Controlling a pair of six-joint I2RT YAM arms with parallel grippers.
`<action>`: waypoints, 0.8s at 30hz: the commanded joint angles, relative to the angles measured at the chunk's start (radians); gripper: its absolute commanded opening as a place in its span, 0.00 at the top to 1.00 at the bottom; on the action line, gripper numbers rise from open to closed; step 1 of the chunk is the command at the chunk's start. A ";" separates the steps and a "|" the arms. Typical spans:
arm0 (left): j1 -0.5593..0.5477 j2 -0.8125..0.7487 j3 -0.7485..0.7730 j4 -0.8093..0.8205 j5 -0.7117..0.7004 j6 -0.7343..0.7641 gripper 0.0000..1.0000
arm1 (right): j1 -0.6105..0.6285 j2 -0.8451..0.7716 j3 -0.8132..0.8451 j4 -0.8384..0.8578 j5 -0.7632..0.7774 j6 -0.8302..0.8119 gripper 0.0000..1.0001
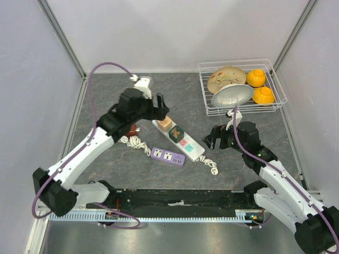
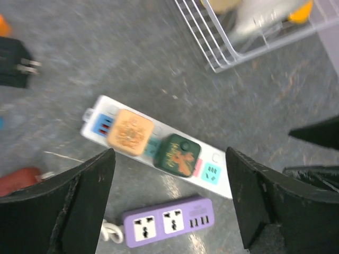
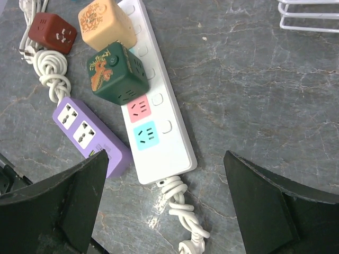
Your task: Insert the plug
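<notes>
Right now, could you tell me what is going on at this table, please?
Two robot arms are working on plugging cube adapters into the white power strip. A tan cube adapter and a green cube adapter sit on it side by side. The left gripper hovers open above them, holding nothing. The right gripper is open too, over the strip's cable end. A red cube adapter lies off the strip, near a purple power strip.

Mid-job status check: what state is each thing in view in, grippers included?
left gripper: open, empty
right gripper: open, empty
beige cube plug: on the white power strip, appears plugged in
green cube plug: appears plugged in next to it
purple power strip: sockets empty
red cube plug: loose on the table
wire basket: holding bowls
</notes>
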 commanded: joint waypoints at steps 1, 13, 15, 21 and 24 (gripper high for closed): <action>0.167 -0.096 -0.093 -0.039 -0.028 -0.015 0.07 | 0.013 0.018 0.027 0.011 -0.035 -0.029 0.02; 0.434 0.056 -0.161 -0.103 -0.039 0.078 0.03 | 0.030 0.075 -0.008 0.072 -0.012 -0.009 0.02; 0.446 0.106 -0.133 -0.123 -0.059 0.096 0.03 | 0.029 0.084 -0.014 0.074 -0.005 -0.009 0.02; 0.471 0.267 -0.069 -0.168 -0.040 0.121 0.08 | 0.029 0.110 -0.028 0.102 0.003 0.004 0.02; 0.471 0.320 -0.053 -0.169 0.009 0.121 0.10 | 0.029 0.124 -0.031 0.114 0.006 0.011 0.02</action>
